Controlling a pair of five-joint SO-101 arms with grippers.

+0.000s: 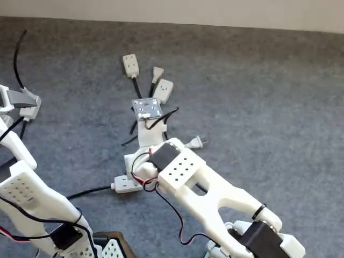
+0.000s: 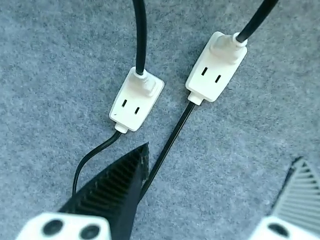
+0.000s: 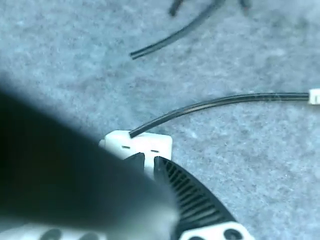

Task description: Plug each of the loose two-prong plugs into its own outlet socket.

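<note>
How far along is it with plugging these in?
Possibly part done: one socket and another socket, by the open left gripper, each carry a corded white piece beside empty slots, maybe a seated plug. In hand: the right gripper sits at a white block. Remaining: a loose plug lies bare-pronged on the carpet.

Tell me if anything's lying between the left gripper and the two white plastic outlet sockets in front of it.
Nothing solid. Two thin black cords trail from the white rectangular outlet sockets across the grey carpet toward the open left gripper's black finger; nothing else visible intervenes.
</note>
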